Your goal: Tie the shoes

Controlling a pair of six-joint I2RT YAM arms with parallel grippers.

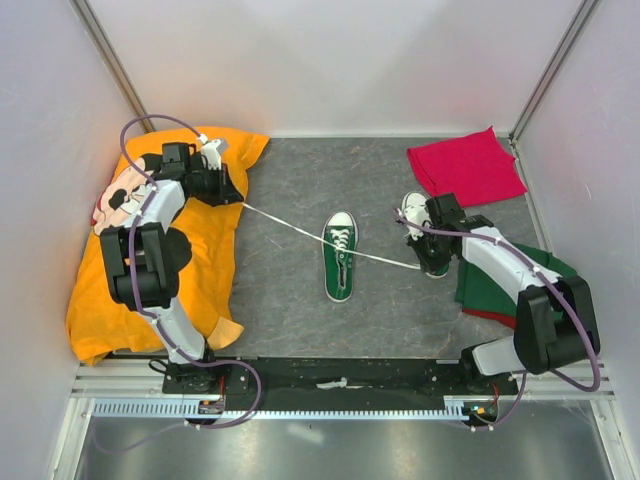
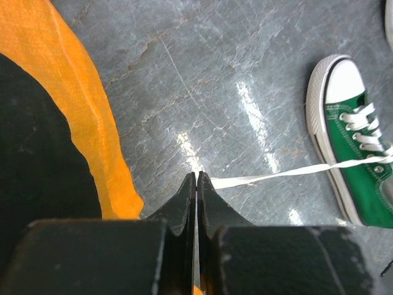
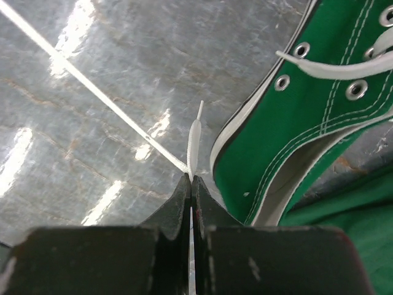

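Nearest the arm bases, a folded green cloth [image 1: 478, 290] lay at the right under the right arm. A big orange cloth [image 1: 100, 300] covered the left side of the grey desk [image 1: 290, 310]. In the middle of the desk sat one green shoe [image 1: 340, 262], toe pointing away. Its white lace [image 1: 290, 228] was drawn taut in a straight line out to both sides. The right tool [image 3: 191, 179] was pinched tight on the lace's right end, whose tip poked out past the fingers. The second green shoe [image 3: 295, 123] lay just beside that tool, partly hidden under the arm in the overhead view. Further back on the left, at the orange cloth's edge, the left tool [image 2: 196, 178] was clamped on the lace's other end. A red cloth [image 1: 468, 165] lay in the far right corner.
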